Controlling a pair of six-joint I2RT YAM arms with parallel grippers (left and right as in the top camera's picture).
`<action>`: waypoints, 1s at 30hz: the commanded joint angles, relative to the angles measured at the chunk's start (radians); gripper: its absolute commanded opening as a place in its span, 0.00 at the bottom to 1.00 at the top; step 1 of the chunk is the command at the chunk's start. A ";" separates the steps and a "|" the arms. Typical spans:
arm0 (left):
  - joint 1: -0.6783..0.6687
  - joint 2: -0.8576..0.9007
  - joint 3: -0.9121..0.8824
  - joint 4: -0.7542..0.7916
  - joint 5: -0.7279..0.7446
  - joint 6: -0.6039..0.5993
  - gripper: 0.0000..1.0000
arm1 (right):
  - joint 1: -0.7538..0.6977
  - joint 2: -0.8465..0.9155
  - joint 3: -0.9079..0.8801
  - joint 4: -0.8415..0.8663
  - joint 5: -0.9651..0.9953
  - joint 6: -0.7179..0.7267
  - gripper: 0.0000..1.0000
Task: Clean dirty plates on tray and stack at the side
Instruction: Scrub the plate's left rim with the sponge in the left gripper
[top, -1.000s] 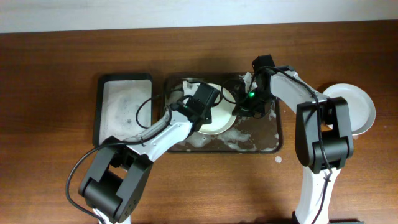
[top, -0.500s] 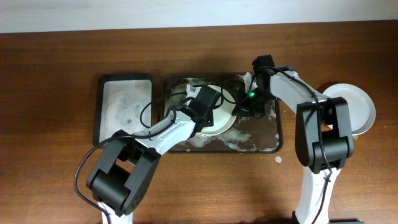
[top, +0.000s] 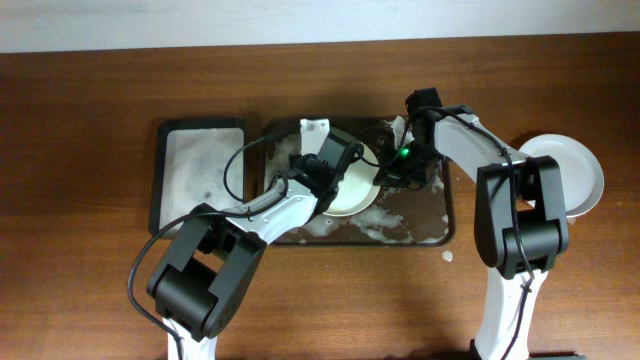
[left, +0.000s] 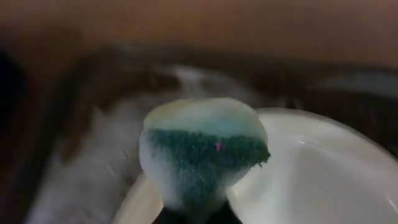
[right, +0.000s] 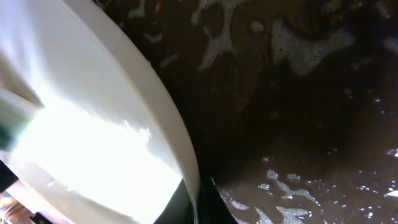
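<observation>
Left gripper (left: 189, 216): clamped on the lower end of a foam-coated green sponge (left: 202, 155). The sponge is seen at centre frame of the left wrist view, over the left rim of a white plate (left: 311, 180); contact cannot be told.

Right gripper (right: 199, 202): pinched on the rim of the same plate, at lower centre of the right wrist view.

The plate is located mid-tray (top: 425, 228), centre of the overhead view; foam streaks are noted. 1 second plate (top: 580, 170) is seen at right, outside the tray.
</observation>
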 joint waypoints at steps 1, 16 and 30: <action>-0.002 0.014 -0.003 0.015 -0.130 0.079 0.01 | -0.002 0.041 -0.035 -0.004 0.087 -0.011 0.04; -0.002 0.013 0.048 -0.185 0.689 0.339 0.01 | -0.001 0.041 -0.035 -0.005 0.087 -0.011 0.04; 0.085 0.053 0.048 -0.097 0.171 0.139 0.01 | -0.001 0.041 -0.035 -0.005 0.087 -0.011 0.04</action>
